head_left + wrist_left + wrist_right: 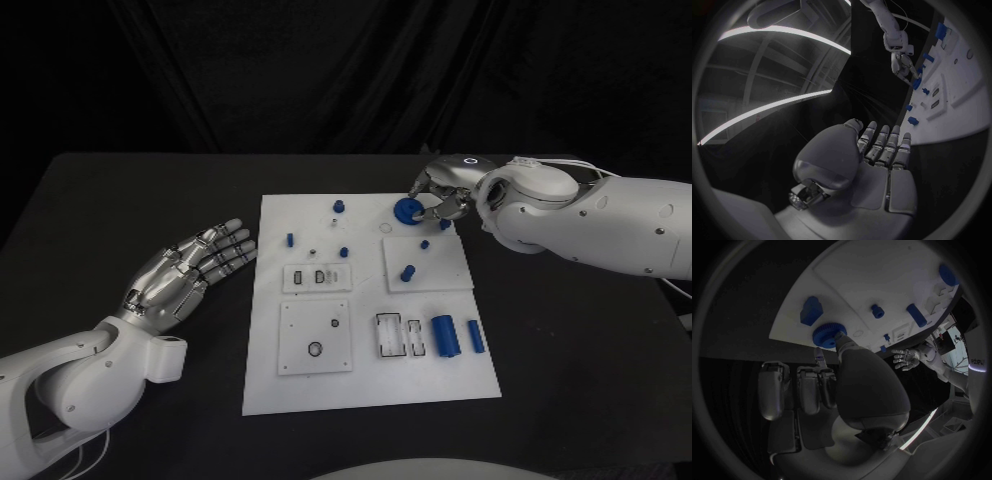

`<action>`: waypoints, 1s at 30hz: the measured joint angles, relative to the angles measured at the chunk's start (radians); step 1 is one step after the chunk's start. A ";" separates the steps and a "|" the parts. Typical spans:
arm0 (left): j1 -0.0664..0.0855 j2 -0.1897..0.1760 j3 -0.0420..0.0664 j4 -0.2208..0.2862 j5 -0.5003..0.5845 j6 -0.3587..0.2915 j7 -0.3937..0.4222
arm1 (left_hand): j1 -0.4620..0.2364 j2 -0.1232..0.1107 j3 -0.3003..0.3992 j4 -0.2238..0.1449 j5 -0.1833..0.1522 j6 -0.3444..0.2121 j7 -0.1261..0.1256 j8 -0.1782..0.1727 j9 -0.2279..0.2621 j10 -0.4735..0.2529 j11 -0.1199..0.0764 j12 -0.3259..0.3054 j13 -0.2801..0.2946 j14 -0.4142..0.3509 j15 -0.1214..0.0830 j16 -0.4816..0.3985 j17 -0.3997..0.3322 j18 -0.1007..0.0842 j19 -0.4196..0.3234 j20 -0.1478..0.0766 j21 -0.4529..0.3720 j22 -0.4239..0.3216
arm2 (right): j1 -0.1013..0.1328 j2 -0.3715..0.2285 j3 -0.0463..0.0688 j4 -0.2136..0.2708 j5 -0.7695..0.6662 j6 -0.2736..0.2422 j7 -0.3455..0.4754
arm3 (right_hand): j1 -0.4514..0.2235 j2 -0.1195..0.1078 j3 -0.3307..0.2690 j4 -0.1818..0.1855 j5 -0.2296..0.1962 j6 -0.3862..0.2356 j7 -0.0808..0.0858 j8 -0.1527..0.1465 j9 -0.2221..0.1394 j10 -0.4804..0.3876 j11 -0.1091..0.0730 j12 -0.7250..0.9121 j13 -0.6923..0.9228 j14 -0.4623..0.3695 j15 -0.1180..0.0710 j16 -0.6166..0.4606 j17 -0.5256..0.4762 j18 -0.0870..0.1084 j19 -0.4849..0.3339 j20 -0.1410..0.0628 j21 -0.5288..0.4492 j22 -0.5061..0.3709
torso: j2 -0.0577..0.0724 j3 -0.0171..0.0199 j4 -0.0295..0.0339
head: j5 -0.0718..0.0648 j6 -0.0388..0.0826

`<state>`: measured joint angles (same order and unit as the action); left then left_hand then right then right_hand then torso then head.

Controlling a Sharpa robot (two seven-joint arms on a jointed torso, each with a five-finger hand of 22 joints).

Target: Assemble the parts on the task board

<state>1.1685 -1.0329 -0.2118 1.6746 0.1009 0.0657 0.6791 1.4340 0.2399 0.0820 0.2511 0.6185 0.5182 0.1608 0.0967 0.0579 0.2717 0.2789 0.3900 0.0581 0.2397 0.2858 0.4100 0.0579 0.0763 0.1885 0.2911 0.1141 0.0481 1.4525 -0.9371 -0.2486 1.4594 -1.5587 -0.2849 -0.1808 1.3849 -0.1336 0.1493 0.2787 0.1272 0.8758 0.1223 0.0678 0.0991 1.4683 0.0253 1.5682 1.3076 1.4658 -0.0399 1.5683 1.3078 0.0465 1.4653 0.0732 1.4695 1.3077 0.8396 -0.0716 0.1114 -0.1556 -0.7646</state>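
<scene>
Parts lie scattered over your white task board [368, 390] on the black bench [130, 200]. From the head camera, your right hand [440, 200] pinches a blue toothed wheel [410, 210] above the board's far right corner, probably to carry it to its seat. Your left hand [195, 265] hovers beside the board, fingers spread, holding nothing, clear of the work. The left wrist camera shows that hand [879, 150] empty. The right wrist camera shows fingertips [842, 340] on the wheel [828, 334].
</scene>
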 measured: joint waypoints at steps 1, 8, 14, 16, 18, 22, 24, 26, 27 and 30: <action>0.000 0.000 0.000 0.000 0.000 0.000 0.000 | 0.000 0.000 0.000 0.000 0.000 0.000 0.000 0.000 0.000 0.000 0.000 0.000 0.000 0.000 0.000 0.000 0.000 0.000 0.000 0.000 0.000 0.000 | -0.001 0.001 0.000 -0.001 -0.001 0.001 -0.001 | 0.004 0.004 -0.002 -0.002 0.000 0.007 0.003 0.005 0.001 -0.002 0.002 0.000 0.000 0.000 0.000 0.000 0.000 0.000 0.000 0.000 -0.004 0.000 | 0.000 0.0000 0.0000 | 0.001 0.000; 0.000 0.001 0.000 -0.002 0.000 0.001 0.000 | 0.000 0.000 0.000 0.000 0.000 0.000 0.000 0.000 0.000 0.000 0.000 0.000 0.000 0.000 0.000 0.000 0.000 0.000 0.000 0.000 0.000 0.000 | -0.005 0.010 0.003 -0.007 -0.008 0.000 0.000 | 0.014 0.006 0.001 -0.007 0.034 0.051 -0.002 0.023 0.014 -0.004 0.003 0.000 0.000 0.000 0.000 0.000 0.000 0.000 0.000 0.000 -0.006 0.000 | 0.000 0.0000 -0.0002 | 0.002 -0.003; 0.000 0.003 0.000 -0.004 0.000 0.001 0.000 | 0.000 0.000 0.000 0.000 0.000 0.000 0.000 0.000 0.000 0.000 0.000 0.000 0.000 0.000 0.000 0.000 0.000 0.000 0.000 0.000 0.000 0.000 | -0.009 0.012 0.005 -0.010 -0.011 -0.001 0.001 | 0.015 0.008 0.000 -0.011 0.052 0.064 -0.008 0.030 0.022 -0.003 0.003 0.000 0.000 0.000 0.000 0.000 0.000 0.000 0.000 0.000 -0.012 0.000 | 0.000 0.0001 -0.0002 | 0.002 -0.005; 0.000 0.003 0.000 -0.005 0.000 0.002 0.000 | 0.000 0.000 0.000 0.000 0.000 0.000 0.000 0.000 0.000 0.000 0.000 0.000 0.000 0.000 0.000 0.000 0.000 0.000 0.000 0.000 0.000 0.000 | -0.010 0.013 0.006 -0.011 -0.012 -0.002 0.001 | 0.015 0.008 0.000 -0.011 0.055 0.066 -0.009 0.032 0.024 -0.004 0.003 0.000 0.000 0.000 0.000 0.000 0.000 0.000 0.000 0.000 -0.012 0.000 | 0.000 0.0001 -0.0002 | 0.002 -0.005; 0.000 0.004 0.000 -0.006 0.000 0.002 0.000 | 0.000 0.000 0.004 -0.002 0.000 0.000 0.000 0.000 0.000 -0.002 0.002 0.000 0.000 0.000 0.000 0.000 0.000 0.000 0.000 0.000 0.000 0.000 | -0.011 0.013 0.008 -0.012 -0.012 -0.003 0.002 | 0.021 0.005 0.000 -0.020 0.096 0.085 -0.010 0.041 0.025 -0.003 0.003 0.000 0.000 0.000 0.000 0.000 0.000 0.000 0.000 0.000 -0.012 0.000 | 0.000 0.0002 -0.0002 | 0.002 -0.005; 0.000 0.005 0.000 -0.008 0.000 0.003 0.000 | 0.000 0.000 0.009 -0.003 0.000 0.000 0.000 0.000 0.000 -0.004 0.004 0.000 0.000 0.000 0.000 0.000 0.000 0.000 0.000 0.000 0.000 0.000 | -0.012 0.016 0.010 -0.012 -0.013 -0.010 0.008 | 0.029 0.010 0.010 -0.041 0.183 0.118 -0.019 0.082 0.039 -0.002 -0.017 0.000 0.000 -0.001 -0.009 0.000 0.000 0.000 -0.003 -0.009 -0.018 0.000 | 0.000 0.0001 -0.0002 | 0.002 -0.005; 0.000 0.006 0.000 -0.009 0.000 0.003 0.000 | 0.000 0.000 0.008 -0.003 0.000 0.000 0.000 0.000 0.000 -0.004 0.004 0.000 0.000 0.000 0.000 0.000 0.000 0.000 0.000 0.000 0.000 0.000 | -0.013 0.016 0.010 -0.011 -0.013 -0.012 0.010 | 0.030 0.011 0.014 -0.050 0.221 0.122 -0.015 0.088 0.039 -0.002 -0.021 0.000 0.000 0.000 -0.012 0.000 0.000 0.000 -0.003 -0.011 -0.018 0.000 | 0.000 0.0001 -0.0002 | 0.002 -0.005; 0.000 0.006 0.000 -0.009 0.000 0.004 0.000 | 0.000 0.000 0.008 -0.003 0.000 0.000 0.000 0.000 0.000 -0.004 0.004 0.000 0.000 0.000 0.000 0.000 0.000 0.000 0.000 0.000 0.000 0.000 | -0.014 0.016 0.010 -0.011 -0.013 -0.016 0.014 | 0.032 0.013 0.019 -0.062 0.271 0.123 -0.014 0.088 0.039 -0.002 -0.031 0.000 0.000 -0.002 -0.020 0.000 0.000 0.000 -0.003 -0.022 -0.018 0.000 | 0.000 0.0001 -0.0002 | 0.002 -0.006; 0.000 0.006 0.000 -0.009 0.000 0.004 0.000 | 0.000 0.000 0.008 -0.003 0.000 0.000 0.000 0.000 0.000 -0.004 0.004 0.000 0.000 0.000 0.000 0.000 0.000 0.000 0.000 0.000 0.000 0.000 | -0.015 0.016 0.009 -0.011 -0.013 -0.018 0.016 | 0.033 0.014 0.018 -0.063 0.292 0.124 -0.013 0.089 0.039 -0.002 -0.034 0.000 0.000 0.000 -0.022 0.000 0.000 0.000 -0.002 -0.024 -0.018 0.000 | 0.000 0.0001 -0.0002 | 0.003 -0.006; 0.000 0.006 0.000 -0.009 0.000 0.004 0.000 | 0.000 0.000 0.008 -0.003 0.000 0.000 0.000 0.000 0.000 -0.004 0.004 0.000 0.000 0.000 0.000 0.000 0.000 0.000 0.000 0.000 0.000 0.000 | -0.017 0.015 0.009 -0.011 -0.013 -0.027 0.024 | 0.043 0.014 0.014 -0.067 0.365 0.129 -0.007 0.089 0.037 -0.004 -0.036 0.000 0.000 -0.002 -0.027 0.000 0.000 0.000 0.003 -0.029 -0.018 0.000 | 0.000 0.0001 -0.0005 | 0.006 -0.006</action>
<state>1.1684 -1.0272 -0.2118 1.6652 0.1011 0.0701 0.6791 1.4341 0.2399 0.0904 0.2483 0.6185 0.5182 0.1608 0.0967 0.0579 0.2678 0.2825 0.3900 0.0581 0.2396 0.2858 0.4100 0.0578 0.0763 0.1885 0.2912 0.1141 0.0481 1.4358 -0.9219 -0.2400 1.4486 -1.5716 -0.3124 -0.1568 1.4282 -0.1192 0.1633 0.2119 0.4924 1.0044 0.1150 0.1565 0.1362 1.4648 -0.0110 1.5681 1.3073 1.4641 -0.0671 1.5683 1.3076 0.0468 1.4687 0.0444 1.4519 1.3075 0.8396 -0.0715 0.1109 -0.1496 -0.7703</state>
